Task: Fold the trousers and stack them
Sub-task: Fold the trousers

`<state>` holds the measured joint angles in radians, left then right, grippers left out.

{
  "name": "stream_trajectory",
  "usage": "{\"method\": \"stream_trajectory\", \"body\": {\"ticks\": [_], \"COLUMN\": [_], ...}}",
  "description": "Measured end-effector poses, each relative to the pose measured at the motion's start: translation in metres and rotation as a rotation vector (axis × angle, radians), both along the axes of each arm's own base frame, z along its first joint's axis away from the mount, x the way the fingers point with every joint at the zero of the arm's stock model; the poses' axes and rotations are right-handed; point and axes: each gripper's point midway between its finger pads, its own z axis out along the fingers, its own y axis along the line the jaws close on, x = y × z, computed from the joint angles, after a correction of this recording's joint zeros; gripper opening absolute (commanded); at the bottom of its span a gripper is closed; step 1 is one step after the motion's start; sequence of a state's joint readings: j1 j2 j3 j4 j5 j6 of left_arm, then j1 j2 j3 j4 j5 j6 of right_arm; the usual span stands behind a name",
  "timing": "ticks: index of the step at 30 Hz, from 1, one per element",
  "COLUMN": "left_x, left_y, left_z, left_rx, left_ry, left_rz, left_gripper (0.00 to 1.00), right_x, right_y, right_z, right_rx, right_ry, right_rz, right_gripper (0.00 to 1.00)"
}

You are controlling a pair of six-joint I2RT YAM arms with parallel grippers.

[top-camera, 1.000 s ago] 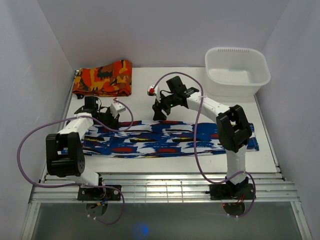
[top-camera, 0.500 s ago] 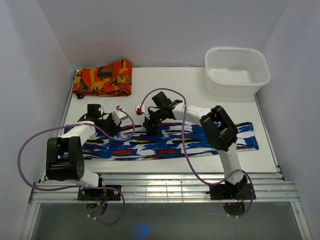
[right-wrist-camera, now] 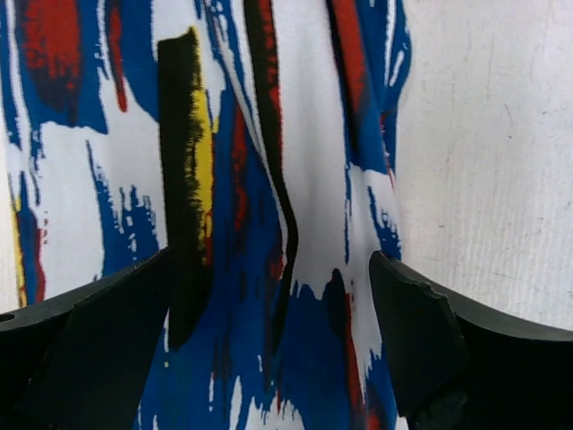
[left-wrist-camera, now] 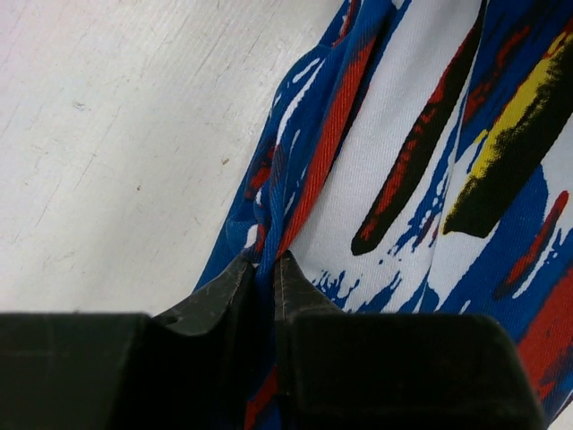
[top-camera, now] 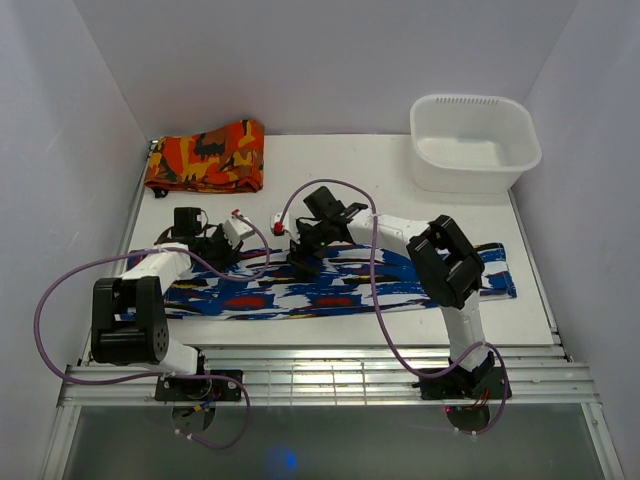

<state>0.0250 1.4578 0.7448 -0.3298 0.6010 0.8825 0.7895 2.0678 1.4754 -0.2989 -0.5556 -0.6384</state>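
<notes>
The trousers [top-camera: 400, 282] lie as one long blue-and-white streaky strip across the table's front half. My left gripper [top-camera: 218, 250] sits low at their far left edge. In the left wrist view the left gripper [left-wrist-camera: 266, 260] is shut on a thin raised fold of the trousers [left-wrist-camera: 403, 179] along their blue hem. My right gripper [top-camera: 300, 262] is down on the strip left of its middle. In the right wrist view the right gripper [right-wrist-camera: 270, 269] stands wide open, its fingers straddling a wrinkled ridge of the trousers [right-wrist-camera: 269, 107] without closing on it.
A folded orange-red-and-black cloth [top-camera: 207, 157] lies at the back left. A white tub [top-camera: 475, 143] stands at the back right. Bare white table [top-camera: 330, 180] lies between them. Purple cables loop from both arms, and grey walls close in on three sides.
My right gripper has moved left and down from behind the trousers onto them, and its jaws have spread wider. The left gripper stayed almost in place at the far edge.
</notes>
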Motion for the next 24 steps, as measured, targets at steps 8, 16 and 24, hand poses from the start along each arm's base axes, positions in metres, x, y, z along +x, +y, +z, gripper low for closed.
{"method": "stream_trajectory", "body": {"ticks": [8, 16, 24], "left_x": [-0.002, -0.003, -0.003], "left_y": [0.001, 0.002, 0.002], "left_z": [0.020, 0.034, 0.034], "left_rx": [0.015, 0.022, 0.024], "left_ry": [-0.093, -0.160, -0.161], "left_rz": [-0.010, -0.006, -0.009], "left_gripper": [0.28, 0.27, 0.27], "right_x": [0.004, 0.062, 0.045], "right_y": [0.002, 0.014, 0.017], "right_z": [0.026, 0.058, 0.017], "right_rx": [0.047, 0.151, 0.097], "right_ry": [0.053, 0.040, 0.105], "right_rz": [-0.007, -0.119, -0.075], "right_gripper": [0.80, 0.67, 0.66]}}
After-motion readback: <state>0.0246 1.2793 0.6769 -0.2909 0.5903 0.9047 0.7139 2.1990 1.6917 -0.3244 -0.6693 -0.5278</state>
